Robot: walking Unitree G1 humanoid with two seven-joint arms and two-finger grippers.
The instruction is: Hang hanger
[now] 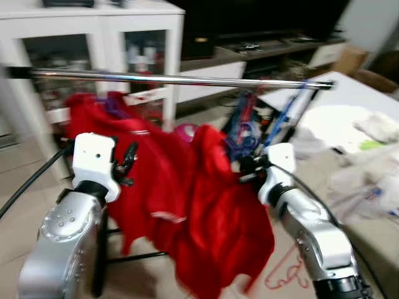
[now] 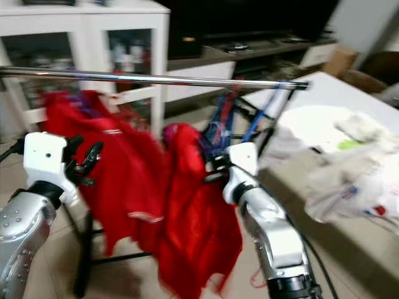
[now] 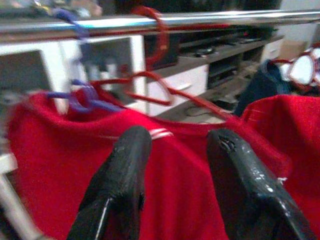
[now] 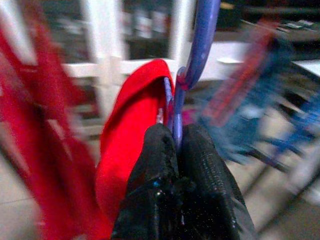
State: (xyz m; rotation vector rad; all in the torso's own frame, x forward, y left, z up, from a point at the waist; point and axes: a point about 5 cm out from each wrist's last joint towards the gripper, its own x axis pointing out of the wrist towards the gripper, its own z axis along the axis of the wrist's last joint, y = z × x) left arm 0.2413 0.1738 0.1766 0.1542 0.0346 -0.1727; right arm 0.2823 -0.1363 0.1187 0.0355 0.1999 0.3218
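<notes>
A shiny metal clothes rail (image 1: 181, 80) runs across the room at about the robot's chest height, with a white glass-fronted cabinet (image 1: 93, 43) behind it and a low dark media shelf (image 1: 262, 47) further back. The right gripper (image 4: 176, 142) is clenched on the stem of a purple plastic hanger (image 4: 192, 65), whose hook rises above the black fingers (image 4: 152, 170); a red garment (image 1: 221, 230) drapes from that hanger and hangs down to the left of the right arm, below the rail and not on it. The left gripper (image 3: 175, 155) is held up near the left end of the rail with its two black fingers spread apart, gripping nothing, pointing at another red shirt (image 1: 124, 162) that already hangs from the rail. In the left wrist view that shirt sits on a purple hanger, and a bare red plastic hanger (image 3: 155, 75) hooks over the rail just beside it. Blue and red hangers (image 1: 249, 124) cluster under the right end of the rail. To the right stands a white table (image 1: 349, 93) piled with pale crumpled laundry (image 1: 361, 156). The floor is beige tile (image 1: 25, 180).
</notes>
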